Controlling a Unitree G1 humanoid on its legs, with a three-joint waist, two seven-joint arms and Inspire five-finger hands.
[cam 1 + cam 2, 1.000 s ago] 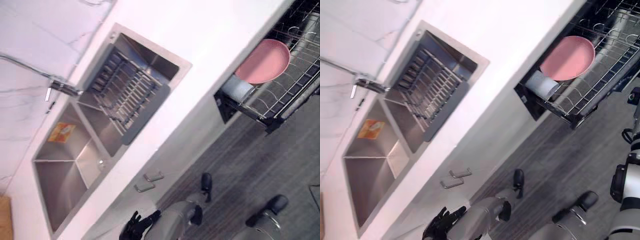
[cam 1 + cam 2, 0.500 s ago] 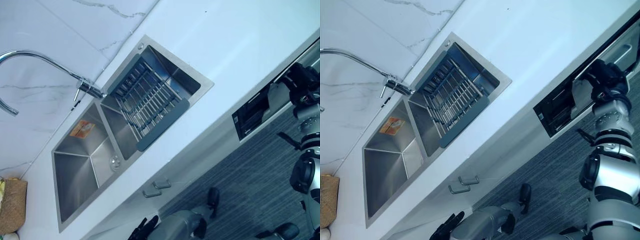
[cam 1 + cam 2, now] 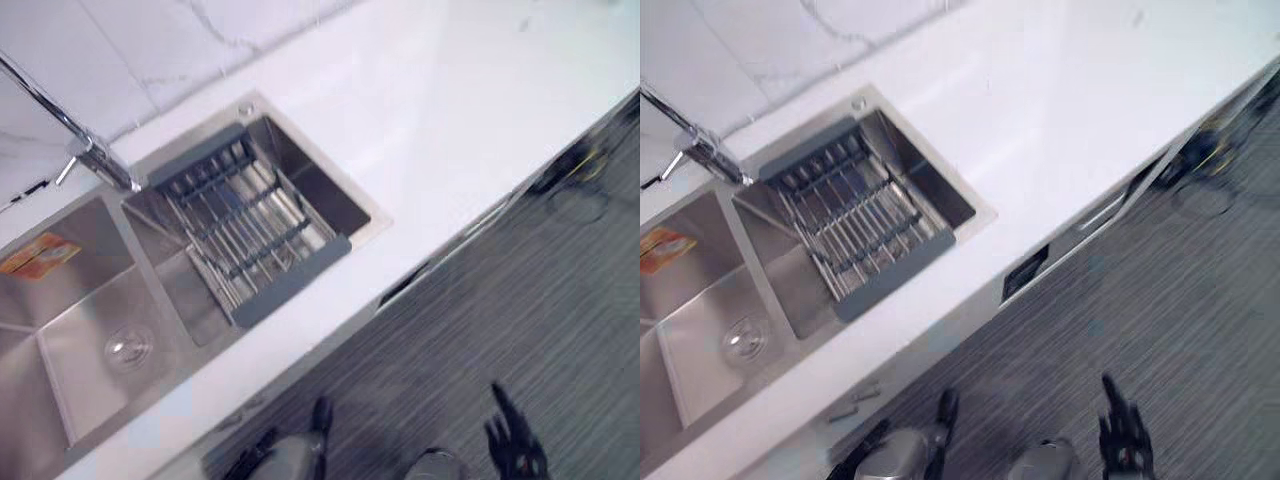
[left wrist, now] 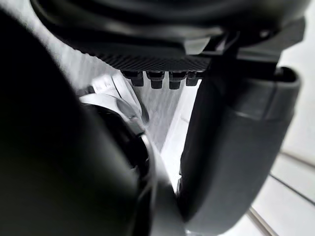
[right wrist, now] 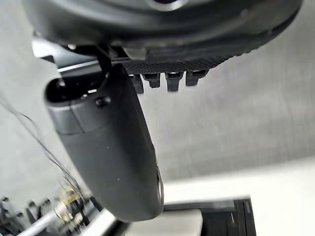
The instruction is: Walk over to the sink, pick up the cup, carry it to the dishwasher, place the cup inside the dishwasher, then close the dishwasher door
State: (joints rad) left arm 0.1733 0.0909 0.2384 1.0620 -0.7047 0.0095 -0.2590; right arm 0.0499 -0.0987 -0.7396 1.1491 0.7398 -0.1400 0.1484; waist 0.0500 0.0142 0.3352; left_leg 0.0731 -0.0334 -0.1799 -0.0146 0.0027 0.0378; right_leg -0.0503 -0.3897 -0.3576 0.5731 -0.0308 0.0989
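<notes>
Hanging before the sink point(image 3: 85, 305) (rack point(image 3: 250, 235) inside), right hand point(image 3: 1124, 440) and left hand point(image 4: 162, 54) show straight, parted fingers.

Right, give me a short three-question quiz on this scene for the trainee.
1. True or false: the right hand is curled round a cup.
2. Where does the wire rack sit? A: on the white counter. B: across a sink basin. C: on the floor.
3. Fill in: the sticker in the other basin is ____.
Key: 1 false; 2 B; 3 orange.
</notes>
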